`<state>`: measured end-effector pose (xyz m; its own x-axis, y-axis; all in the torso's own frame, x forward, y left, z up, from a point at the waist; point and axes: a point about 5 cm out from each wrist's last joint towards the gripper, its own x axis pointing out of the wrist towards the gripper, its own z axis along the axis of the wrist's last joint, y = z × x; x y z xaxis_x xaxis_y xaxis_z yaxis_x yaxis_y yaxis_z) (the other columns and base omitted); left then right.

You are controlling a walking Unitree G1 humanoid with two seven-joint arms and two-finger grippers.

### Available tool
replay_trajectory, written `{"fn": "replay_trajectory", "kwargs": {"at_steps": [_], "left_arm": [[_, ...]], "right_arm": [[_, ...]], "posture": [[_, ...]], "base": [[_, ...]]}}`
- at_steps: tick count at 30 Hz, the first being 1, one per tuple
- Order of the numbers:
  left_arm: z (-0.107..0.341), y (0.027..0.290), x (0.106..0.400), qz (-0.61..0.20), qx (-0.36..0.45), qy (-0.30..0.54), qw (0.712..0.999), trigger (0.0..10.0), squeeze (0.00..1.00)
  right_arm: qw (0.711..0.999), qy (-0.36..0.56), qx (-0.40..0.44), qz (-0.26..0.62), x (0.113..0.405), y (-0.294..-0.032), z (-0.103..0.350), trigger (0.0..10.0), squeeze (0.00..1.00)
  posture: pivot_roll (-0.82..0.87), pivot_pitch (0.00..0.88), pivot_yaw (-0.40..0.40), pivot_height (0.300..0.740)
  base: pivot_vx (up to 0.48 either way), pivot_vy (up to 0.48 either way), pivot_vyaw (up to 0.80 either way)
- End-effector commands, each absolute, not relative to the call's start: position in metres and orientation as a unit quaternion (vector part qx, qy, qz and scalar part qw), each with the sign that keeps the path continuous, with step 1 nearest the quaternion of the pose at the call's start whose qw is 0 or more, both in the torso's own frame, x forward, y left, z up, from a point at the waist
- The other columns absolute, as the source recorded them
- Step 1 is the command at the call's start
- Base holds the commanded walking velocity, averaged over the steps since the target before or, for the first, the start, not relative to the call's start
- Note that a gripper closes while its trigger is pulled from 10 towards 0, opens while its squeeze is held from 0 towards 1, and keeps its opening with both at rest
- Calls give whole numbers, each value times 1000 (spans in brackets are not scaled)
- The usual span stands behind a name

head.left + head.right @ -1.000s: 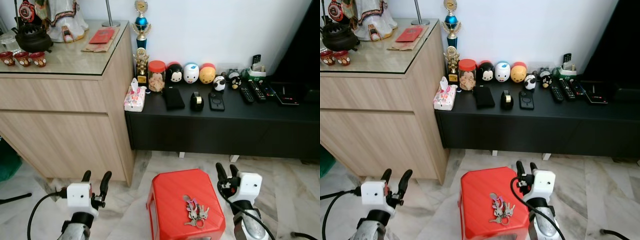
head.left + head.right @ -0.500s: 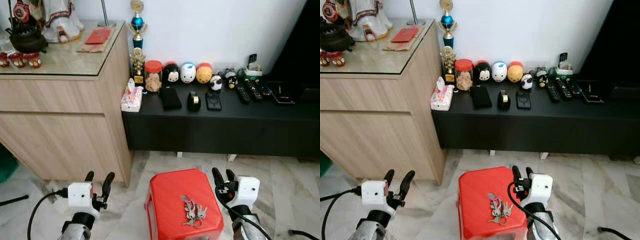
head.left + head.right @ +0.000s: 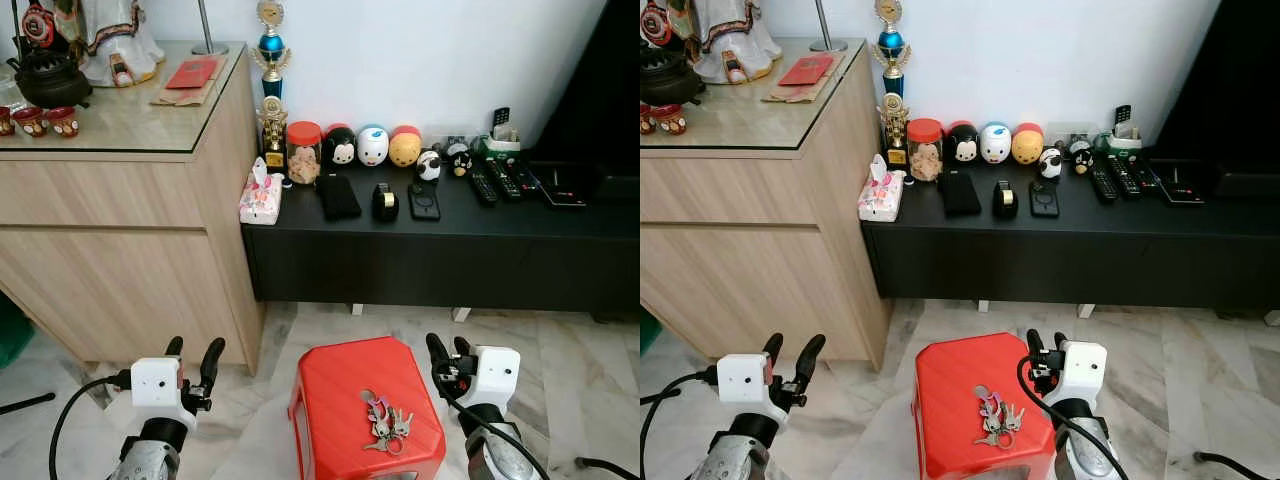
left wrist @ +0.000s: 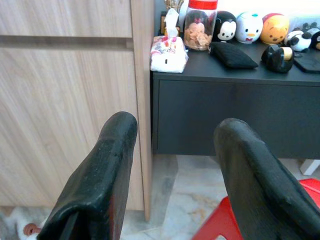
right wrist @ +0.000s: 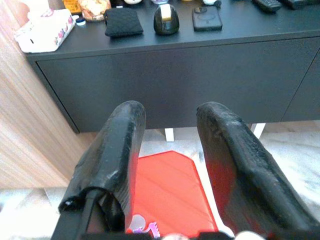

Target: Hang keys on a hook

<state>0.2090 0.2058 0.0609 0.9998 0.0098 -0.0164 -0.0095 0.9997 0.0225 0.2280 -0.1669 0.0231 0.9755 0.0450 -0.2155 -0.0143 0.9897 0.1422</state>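
Low on the left, left gripper (image 3: 194, 357) raised over the marble floor (image 3: 580, 375) beside the wooden cabinet (image 3: 130, 250), fingers spread apart, holding nothing. In the middle, red plastic stool (image 3: 340, 385) bearing the bunch of keys (image 3: 385, 422) on the near right part of its top — several silver keys fanned out on a ring, with a small pink-and-purple fob lying at the upper end. To the right, right gripper (image 3: 450, 352) poised just beside the stool's right edge, fingers parted and empty, apart from the keys. Further back, black low console (image 3: 450, 250) lined with a tissue pack (image 3: 260, 195), a red-lidded jar (image 3: 303, 152), round character figures (image 3: 372, 146) and remote controls (image 3: 497, 182).

Against a second ago: whole scene slid a little in both eye views — camera shift, not the objects. Keys in the same spot on the stool, same fan. Both grippers at much the same height and just as unclenched, the left one a touch lower in view.
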Motion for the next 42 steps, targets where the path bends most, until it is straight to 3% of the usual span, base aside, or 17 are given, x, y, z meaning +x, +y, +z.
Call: {"fn": "replay_trajectory", "kwargs": {"at_steps": [1,14,42], "left_arm": [[61,207,211,8,15,15,1000,10000,0],[62,205,215,8,20,15,1000,10000,0],[65,195,228,-5,23,12,1000,10000,0]], "right_arm": [[992,110,68,14,229,-167,25,10000,0],[991,113,65,29,234,-164,28,10000,0],[988,129,77,32,236,-162,20,10000,0]], "posture": [[-54,0,-25,720],[-49,5,-26,645],[-45,4,-26,645]], "base": [[0,0,0],[0,0,0],[0,0,0]]}}
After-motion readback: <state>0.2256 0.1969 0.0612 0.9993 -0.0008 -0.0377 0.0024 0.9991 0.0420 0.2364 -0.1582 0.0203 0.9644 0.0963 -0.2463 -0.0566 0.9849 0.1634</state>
